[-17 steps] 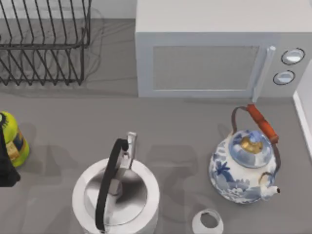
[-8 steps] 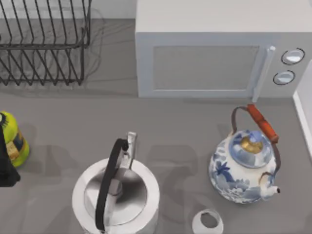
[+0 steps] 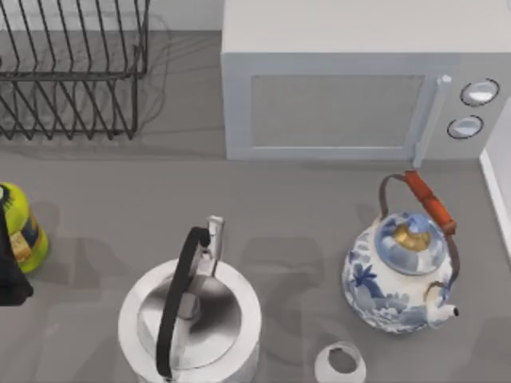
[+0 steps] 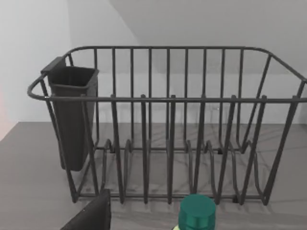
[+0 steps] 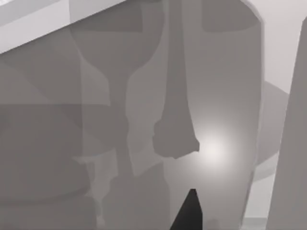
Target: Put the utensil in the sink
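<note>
Searching seems the step in hand, since no utensil or sink can be made out; the left arm (image 3: 9, 271) sits cut off at the table's left edge beside a yellow bottle (image 3: 22, 227), facing the dish rack (image 4: 168, 124); whether either claw is spread or pressed together I cannot tell; the right wrist view is murky grey shapes.

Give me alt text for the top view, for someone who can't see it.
A grey countertop seen from above holds a steel kettle with a black handle at the front and a blue-and-white porcelain teapot to its right. A white microwave stands behind them, and a black wire dish rack sits at the back left. A yellow-green bottle stands at the left edge.
</note>
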Robot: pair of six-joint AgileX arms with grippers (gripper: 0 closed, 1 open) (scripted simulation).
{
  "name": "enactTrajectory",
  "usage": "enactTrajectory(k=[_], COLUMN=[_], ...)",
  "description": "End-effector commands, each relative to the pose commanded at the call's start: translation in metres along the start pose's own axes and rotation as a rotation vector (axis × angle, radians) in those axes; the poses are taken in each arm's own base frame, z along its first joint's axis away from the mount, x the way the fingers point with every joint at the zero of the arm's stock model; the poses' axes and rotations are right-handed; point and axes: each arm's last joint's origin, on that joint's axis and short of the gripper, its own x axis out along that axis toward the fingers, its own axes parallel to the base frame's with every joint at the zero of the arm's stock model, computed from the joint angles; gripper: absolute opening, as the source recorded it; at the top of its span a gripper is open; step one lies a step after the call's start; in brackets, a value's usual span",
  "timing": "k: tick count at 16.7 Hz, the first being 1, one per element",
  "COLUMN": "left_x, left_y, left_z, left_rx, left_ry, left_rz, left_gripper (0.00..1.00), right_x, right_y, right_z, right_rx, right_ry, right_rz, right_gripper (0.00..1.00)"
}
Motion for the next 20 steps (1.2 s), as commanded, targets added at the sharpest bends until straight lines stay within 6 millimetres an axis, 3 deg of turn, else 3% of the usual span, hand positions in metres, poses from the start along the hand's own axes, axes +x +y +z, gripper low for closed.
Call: enactTrajectory(k=[4, 8, 14, 17, 20], left_x=[0.000, 0.000, 0.000, 0.000, 0.000], left_y=[0.000, 0.000, 0.000, 0.000, 0.000], left_z=[0.000, 0.000, 0.000, 0.000, 0.000], left_rx=[0.000, 0.000, 0.000, 0.000, 0.000], left_ry=[0.000, 0.000, 0.000, 0.000, 0.000], left_rz=[0.000, 0.000, 0.000, 0.000, 0.000], left_gripper=[1.00, 1.00, 1.00, 1.00, 1.00], right_x=[0.001, -0.003, -0.011, -0.010, -0.002], right_y=[0.000, 0.004, 0.030, 0.057, 0.089], right_z=[0.002, 0.034, 0.136, 0.188, 0.225], right_rx=[0.002, 0.009, 0.010, 0.008, 0.007], right_ry=[0.009, 0.063, 0.124, 0.112, 0.086], right_rz=[0.002, 0.006, -0.004, -0.011, -0.015], right_gripper=[0.00, 0.00, 0.00, 0.00, 0.00])
